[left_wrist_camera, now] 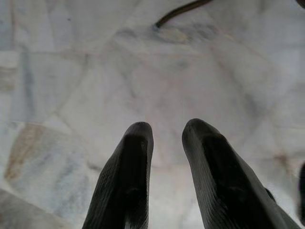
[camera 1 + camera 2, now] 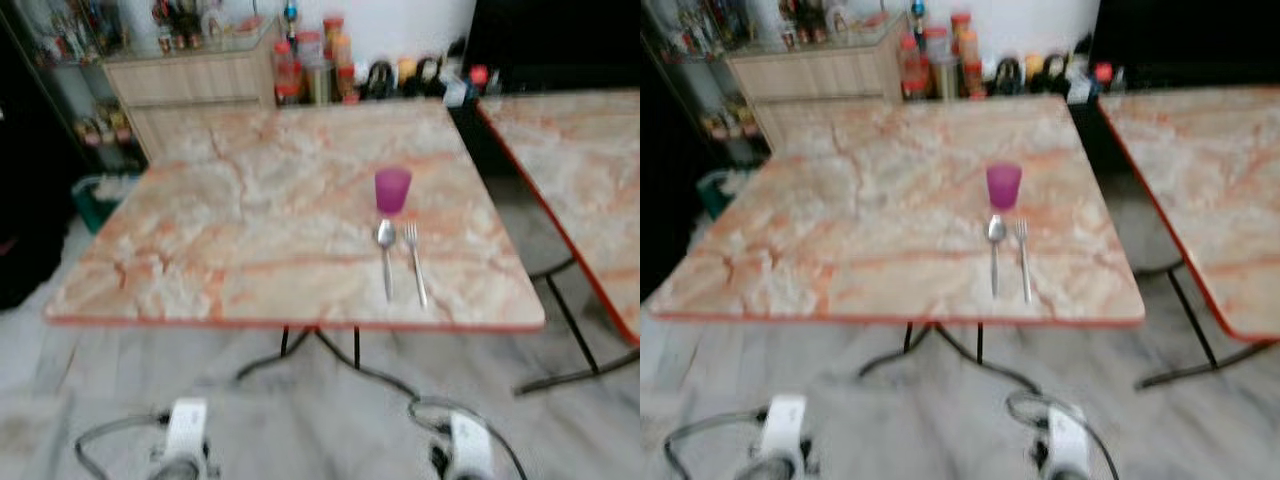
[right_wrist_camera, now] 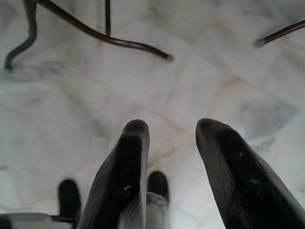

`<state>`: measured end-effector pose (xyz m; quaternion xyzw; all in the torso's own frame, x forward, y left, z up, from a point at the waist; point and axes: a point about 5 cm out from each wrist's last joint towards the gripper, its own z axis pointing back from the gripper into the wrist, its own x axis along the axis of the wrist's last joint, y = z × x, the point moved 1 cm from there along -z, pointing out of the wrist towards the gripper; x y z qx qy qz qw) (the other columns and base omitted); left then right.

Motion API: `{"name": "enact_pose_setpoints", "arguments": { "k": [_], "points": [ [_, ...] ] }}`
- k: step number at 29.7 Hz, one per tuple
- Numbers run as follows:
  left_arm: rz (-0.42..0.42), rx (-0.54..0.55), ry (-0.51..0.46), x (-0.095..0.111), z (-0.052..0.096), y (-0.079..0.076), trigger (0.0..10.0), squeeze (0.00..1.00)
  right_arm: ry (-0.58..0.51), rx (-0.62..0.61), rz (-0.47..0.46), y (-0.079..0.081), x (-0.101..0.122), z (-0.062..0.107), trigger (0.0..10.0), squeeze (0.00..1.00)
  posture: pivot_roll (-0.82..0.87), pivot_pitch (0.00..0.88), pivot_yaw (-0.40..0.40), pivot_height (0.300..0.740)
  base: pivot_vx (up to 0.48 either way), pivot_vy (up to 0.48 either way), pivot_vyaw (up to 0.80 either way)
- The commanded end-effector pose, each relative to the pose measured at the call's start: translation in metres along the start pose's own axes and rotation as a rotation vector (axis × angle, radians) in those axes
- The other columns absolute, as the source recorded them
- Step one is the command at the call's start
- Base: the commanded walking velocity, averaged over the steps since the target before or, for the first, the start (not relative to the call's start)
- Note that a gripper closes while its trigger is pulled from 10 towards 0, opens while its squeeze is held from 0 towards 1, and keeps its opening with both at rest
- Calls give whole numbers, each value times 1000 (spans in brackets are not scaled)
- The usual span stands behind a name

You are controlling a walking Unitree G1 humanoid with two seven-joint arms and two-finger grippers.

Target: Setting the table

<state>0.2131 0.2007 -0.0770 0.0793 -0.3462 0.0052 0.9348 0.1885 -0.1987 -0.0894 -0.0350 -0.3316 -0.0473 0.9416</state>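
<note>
White arms trail black cables; long black fingers (image 1: 128, 176) taper.

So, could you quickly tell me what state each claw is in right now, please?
Left claw: open, holding nothing, pointing down at the marble floor.
Right claw: open, holding nothing, also above the floor.

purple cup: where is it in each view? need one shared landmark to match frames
Left eye: purple cup right of centre on the marble table, just beyond the spoon and fork.
Right eye: same spot, slightly nearer centre.
Left wrist: left claw over floor.
Right wrist: right claw over floor, table legs beyond.
Landmark: spoon-fork pair.
</note>
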Motion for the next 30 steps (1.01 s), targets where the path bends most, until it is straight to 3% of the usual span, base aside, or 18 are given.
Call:
{"name": "enact_pose_setpoints", "arguments": {
  "k": [1,12,17,23,28,30],
  "points": [
    [-9,21,37,-11,2,9,10000,0,-27,41,16,13,5,-1,10000,0,-3,0,57,740,0,0,0],
    [-16,25,46,-16,3,10,10000,0,-235,70,203,-3,19,7,10000,0,-14,0,51,740,0,0,0],
    [-27,23,47,-16,3,11,10000,0,-389,75,232,-7,23,19,10000,0,-30,0,60,740,0,0,0],
    [-46,17,48,-16,3,12,10000,0,-505,95,212,2,30,31,10000,0,-47,0,73,740,0,0,0],
    [-52,13,51,-18,4,11,10000,0,-471,81,174,1,22,29,10000,0,-54,0,77,740,0,0,0],
    [-53,10,52,-18,4,10,10000,0,-403,43,132,-6,14,25,10000,0,-50,0,78,740,0,0,0]
  ]
}}
